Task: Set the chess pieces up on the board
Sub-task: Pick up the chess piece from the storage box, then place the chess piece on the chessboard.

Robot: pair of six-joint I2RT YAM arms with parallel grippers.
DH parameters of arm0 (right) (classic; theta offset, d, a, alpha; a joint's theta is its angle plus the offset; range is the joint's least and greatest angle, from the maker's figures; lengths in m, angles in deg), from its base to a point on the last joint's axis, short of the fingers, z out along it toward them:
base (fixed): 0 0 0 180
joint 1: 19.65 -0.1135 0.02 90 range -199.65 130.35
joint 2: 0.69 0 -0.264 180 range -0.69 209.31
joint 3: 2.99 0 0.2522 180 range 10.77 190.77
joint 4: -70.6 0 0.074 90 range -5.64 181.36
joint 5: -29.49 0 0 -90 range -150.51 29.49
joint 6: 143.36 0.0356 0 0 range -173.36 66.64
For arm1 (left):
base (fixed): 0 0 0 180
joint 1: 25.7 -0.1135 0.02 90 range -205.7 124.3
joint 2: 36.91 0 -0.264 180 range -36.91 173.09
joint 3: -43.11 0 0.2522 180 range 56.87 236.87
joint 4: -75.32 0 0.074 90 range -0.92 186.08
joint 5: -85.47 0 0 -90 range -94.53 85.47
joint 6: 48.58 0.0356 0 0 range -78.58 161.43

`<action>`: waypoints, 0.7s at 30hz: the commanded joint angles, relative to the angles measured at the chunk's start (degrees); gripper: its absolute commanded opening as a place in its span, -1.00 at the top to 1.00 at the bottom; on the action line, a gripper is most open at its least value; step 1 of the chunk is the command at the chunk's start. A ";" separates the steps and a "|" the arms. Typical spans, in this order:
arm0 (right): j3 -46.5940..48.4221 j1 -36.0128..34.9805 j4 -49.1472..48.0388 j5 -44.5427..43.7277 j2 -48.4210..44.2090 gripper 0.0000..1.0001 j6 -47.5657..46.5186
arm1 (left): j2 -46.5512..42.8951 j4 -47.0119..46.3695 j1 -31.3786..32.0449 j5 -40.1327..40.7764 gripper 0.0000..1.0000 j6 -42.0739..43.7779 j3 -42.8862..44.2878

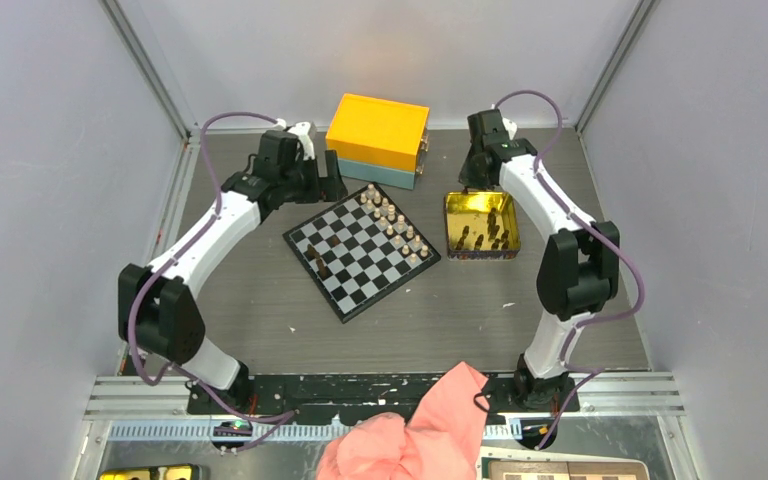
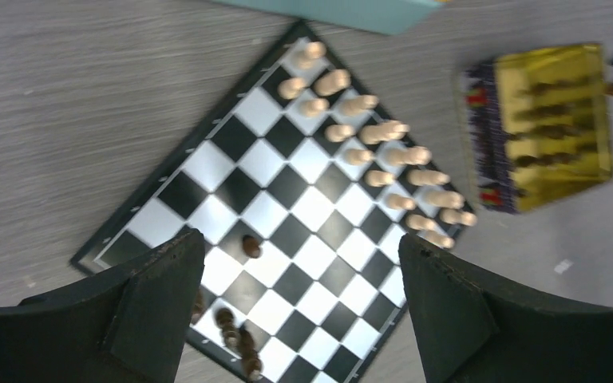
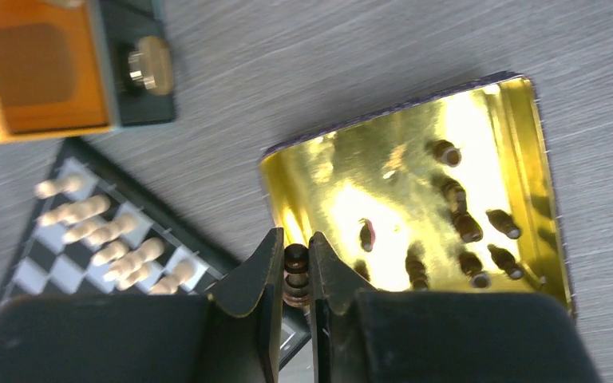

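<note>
A dark brown wooden chessman (image 3: 296, 271) is pinched in the right hand (image 3: 295, 243) at the shiny gold square tin (image 3: 415, 152) — presumably bound for the black-and-white chessboard (image 2: 287, 187). The left hand (image 2: 299, 239) is held wide open, empty.

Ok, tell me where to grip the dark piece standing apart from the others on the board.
Take the lone dark piece across its rounded top, coming straight down with the open left gripper. It seems to stand upright, with nothing close beside it.

black-and-white checkered board (image 1: 360, 272) — tan pieces (image 2: 380, 177), dark brown piece (image 3: 296, 271), gold tin (image 3: 343, 191).
</note>
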 commanded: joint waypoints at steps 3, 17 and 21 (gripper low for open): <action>2.08 -5.80 -1.68 5.91 -7.37 0.99 4.27 | -5.93 -11.51 2.67 -16.96 -0.83 -1.35 -2.23; 0.20 -14.01 -10.35 14.65 -9.28 0.99 12.57 | -4.11 -21.15 7.22 -31.59 -0.78 -7.07 -4.43; -0.74 -15.42 -13.38 16.45 -9.42 0.99 15.64 | -3.17 -23.55 7.56 -31.53 -0.72 -8.95 -5.87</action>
